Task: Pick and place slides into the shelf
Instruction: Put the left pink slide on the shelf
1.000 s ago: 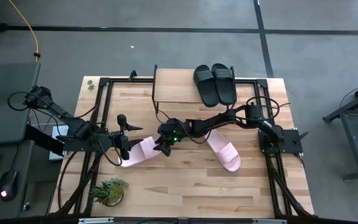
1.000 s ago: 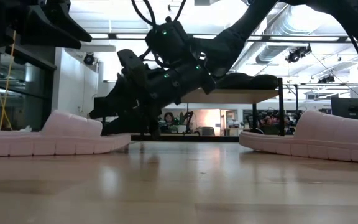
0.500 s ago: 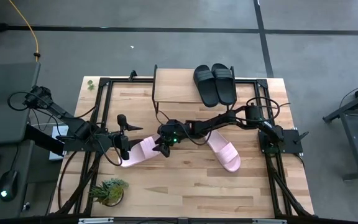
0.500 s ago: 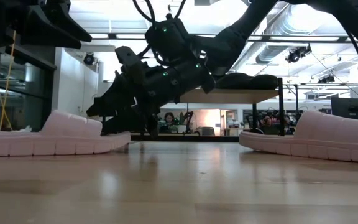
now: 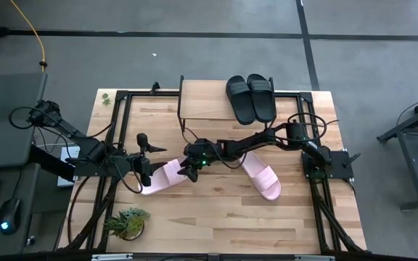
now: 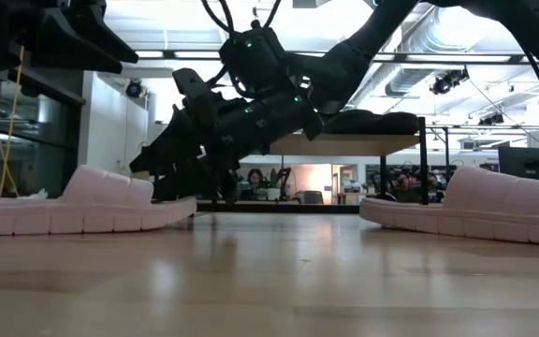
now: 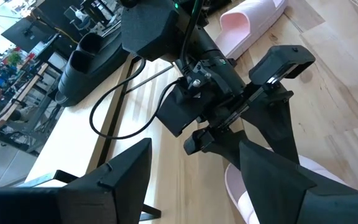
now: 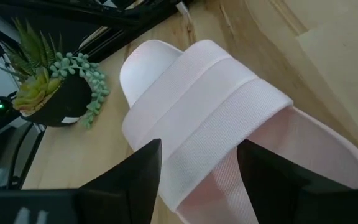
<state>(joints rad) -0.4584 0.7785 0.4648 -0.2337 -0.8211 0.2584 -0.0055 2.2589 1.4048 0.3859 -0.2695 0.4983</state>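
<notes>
One light pink slide [image 5: 162, 176] lies flat on its sole on the wooden table, left of centre. My right gripper [image 5: 187, 172] reaches in from the right, slanting down over it. It is open, with a finger on either side of the wide strap [image 8: 216, 118], and it touches nothing that I can see. My left gripper [image 5: 145, 158] hangs open just beyond the slide's other end, holding nothing. The second pink slide [image 5: 261, 176] lies to the right. Two black slides [image 5: 251, 96] sit side by side on the right half of the shelf [image 5: 203, 101] at the far edge.
A small potted plant [image 5: 128, 221] stands near the table's front left corner. Black frame rails [image 5: 122, 123] run along the table's sides. The left half of the shelf top is bare wood. Bare tabletop lies between the two pink slides and toward the near edge.
</notes>
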